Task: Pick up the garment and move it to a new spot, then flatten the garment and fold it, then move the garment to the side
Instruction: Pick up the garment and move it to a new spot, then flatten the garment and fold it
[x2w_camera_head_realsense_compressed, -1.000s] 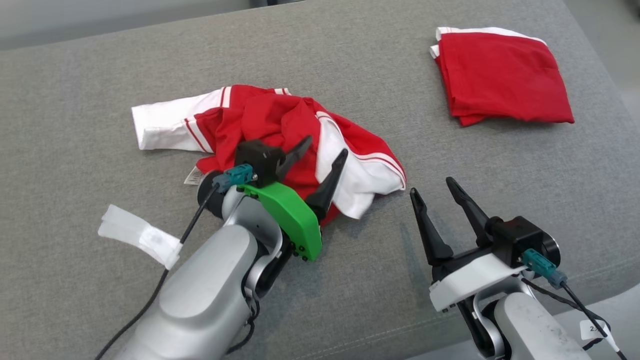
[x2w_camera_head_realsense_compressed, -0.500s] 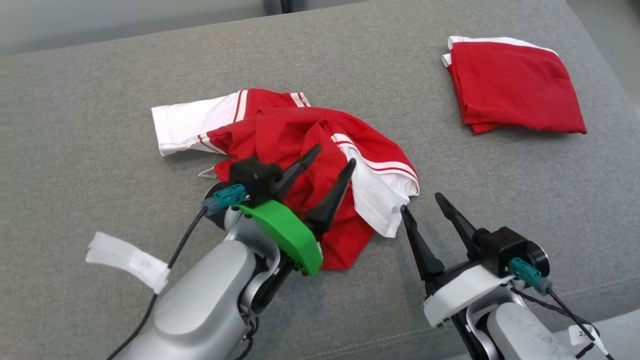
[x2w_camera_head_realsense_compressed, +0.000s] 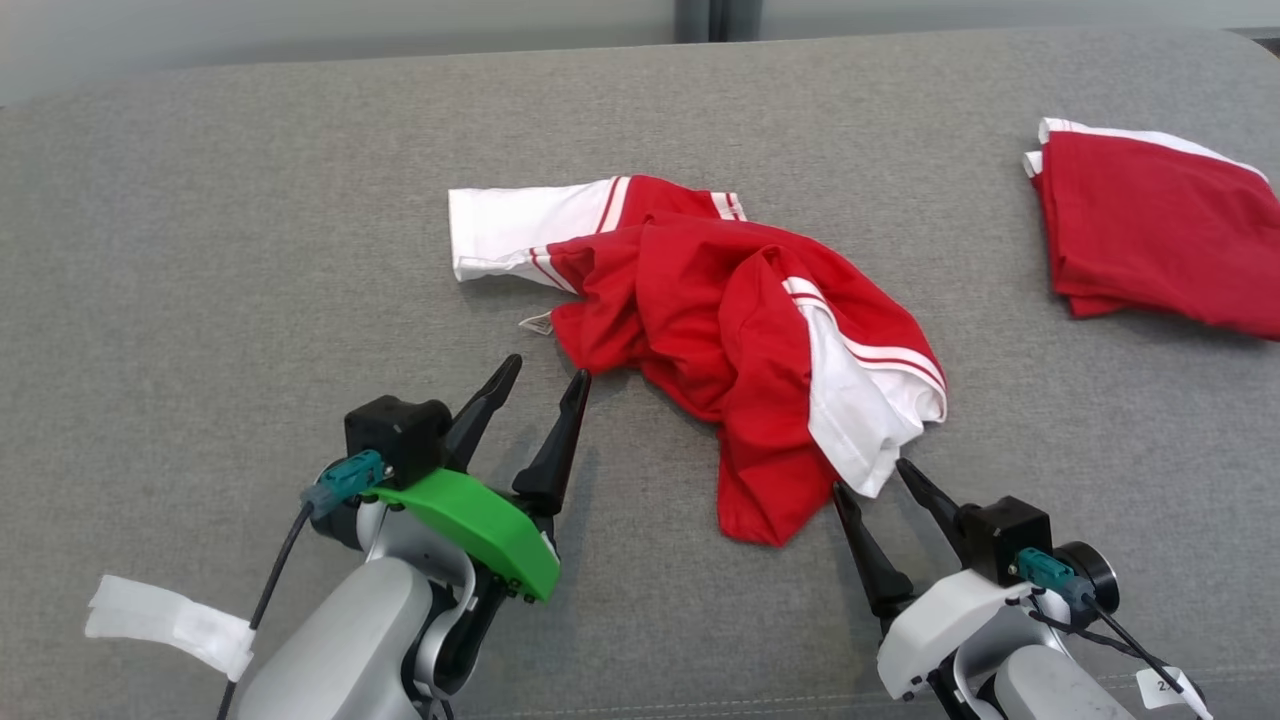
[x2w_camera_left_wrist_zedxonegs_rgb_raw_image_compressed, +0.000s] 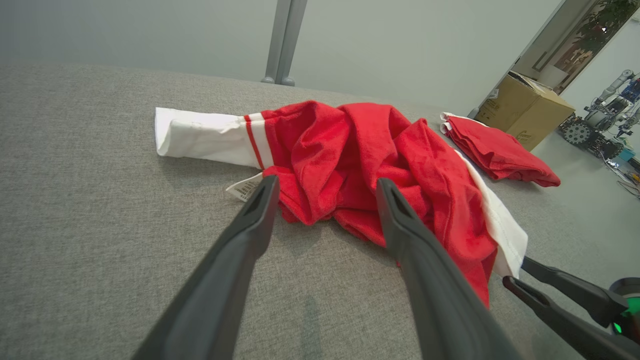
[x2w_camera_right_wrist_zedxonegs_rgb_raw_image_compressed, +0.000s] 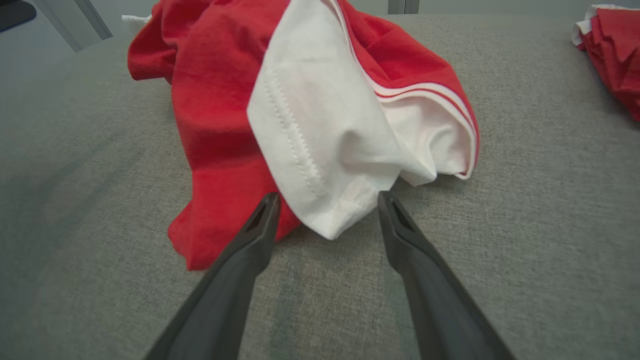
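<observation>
Left gripper (x2w_camera_head_realsense_compressed: 547, 370) stands spread and empty, its tips just beside the near red edge of the crumpled jersey (x2w_camera_head_realsense_compressed: 720, 310), close to a small care label (x2w_camera_head_realsense_compressed: 537, 323). Right gripper (x2w_camera_head_realsense_compressed: 870, 477) is likewise spread and grasps nothing, with the hem of a white sleeve (x2w_camera_right_wrist_zedxonegs_rgb_raw_image_compressed: 320, 135) lying between its two fingers. The jersey sits heaped in the middle of the grey upholstered surface (x2w_camera_head_realsense_compressed: 250, 250), well apart from a folded red garment (x2w_camera_head_realsense_compressed: 1160, 235) at the far right.

Flattening looks like the step in hand. To do it well, each gripper should go low and pinch one layer at an outer edge: the sleeve hem on the right, the red edge on the left. Drawing them apart should then pull the folds out. Catching several layers would probably drag the whole heap along.

The jersey is a thin, limp knit, deeply creased, and its white sleeves have red stripes and a stitched hem. The upholstery is a coarse weave, so it will likely grip sliding cloth.
</observation>
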